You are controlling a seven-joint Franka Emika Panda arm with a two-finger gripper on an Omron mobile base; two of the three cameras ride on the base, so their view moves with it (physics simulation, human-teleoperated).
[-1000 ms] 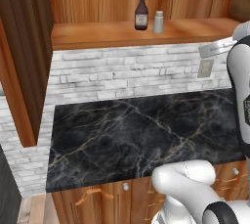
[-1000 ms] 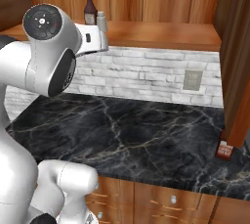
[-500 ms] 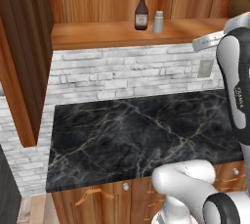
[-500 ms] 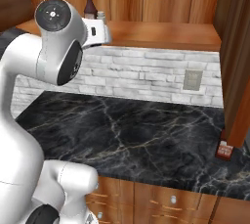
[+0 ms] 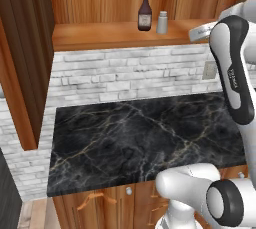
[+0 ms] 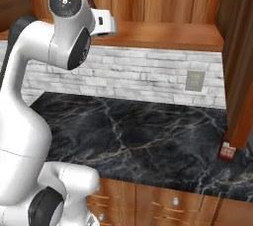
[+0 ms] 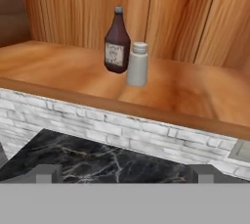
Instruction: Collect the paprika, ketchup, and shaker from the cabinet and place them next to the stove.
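The ketchup (image 7: 117, 42), a slim dark bottle with a pale label, stands upright on the cabinet (image 7: 58, 76) shelf board. The shaker (image 7: 137, 64), small and pale, stands close beside it on the right. Both show about midway back on the shelf in the left base view, ketchup (image 5: 145, 13) and shaker (image 5: 162, 22). My gripper (image 7: 124, 173) is open and empty, level with the shelf edge and well short of both, off to their right (image 5: 196, 33). In the right base view my arm hides most of the ketchup. The stove is out of view.
A black marble counter (image 5: 145, 138) lies below the white brick wall (image 5: 125, 73), which carries a wall outlet (image 6: 195, 80). A tall wooden panel (image 5: 20, 58) hangs at the left. The small red paprika (image 6: 227, 151) sits at the counter's right end. Drawers (image 6: 173, 203) run below.
My arm has swung and the hand has risen a little and moved nearer the shelf. The ketchup and shaker have not moved. The gripper stays open.
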